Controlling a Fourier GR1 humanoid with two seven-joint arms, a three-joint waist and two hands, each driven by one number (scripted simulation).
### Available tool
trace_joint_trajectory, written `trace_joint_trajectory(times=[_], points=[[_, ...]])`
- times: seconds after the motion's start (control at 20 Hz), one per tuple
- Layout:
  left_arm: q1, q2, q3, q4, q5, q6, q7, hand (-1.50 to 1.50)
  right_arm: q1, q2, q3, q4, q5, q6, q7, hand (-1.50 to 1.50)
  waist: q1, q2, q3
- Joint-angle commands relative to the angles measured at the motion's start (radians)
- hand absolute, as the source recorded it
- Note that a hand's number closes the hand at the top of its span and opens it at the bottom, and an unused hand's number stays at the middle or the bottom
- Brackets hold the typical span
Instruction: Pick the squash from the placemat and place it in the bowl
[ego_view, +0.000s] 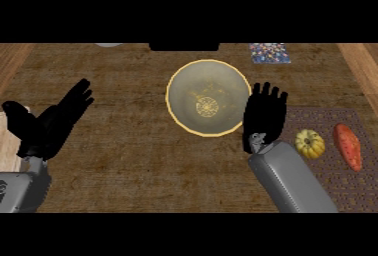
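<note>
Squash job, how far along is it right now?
Nothing is done yet: the squash lies on the placemat beside a sweet potato, and the bowl holds nothing. The right hand is open between bowl and placemat, holding nothing; the left hand rests open at the left. Grasping, carrying and placing remain.
</note>
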Motion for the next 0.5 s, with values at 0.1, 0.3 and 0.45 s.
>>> trace_joint_trajectory(times=[0.1,0.3,0.45], points=[[-0.010,0.027,0.038,0.002,0.018,-0.032,0.019,0.00,-0.042,0.025,-0.065,0.060,0.023,0.175,0.123,-1.50,-0.005,0.000,0.000],[-0.018,-0.017,0.018,0.074,-0.043,-0.021,-0.042,0.00,-0.016,0.072,-0.068,0.023,0.048,0.183,0.121,-1.50,-0.012,0.000,0.000],[-0.005,0.027,0.069,0.035,0.037,-0.088,0.002,0.00,-0.018,0.082,-0.082,0.070,0.090,0.187,0.134,-1.50,-0.006,-0.001,0.000]])
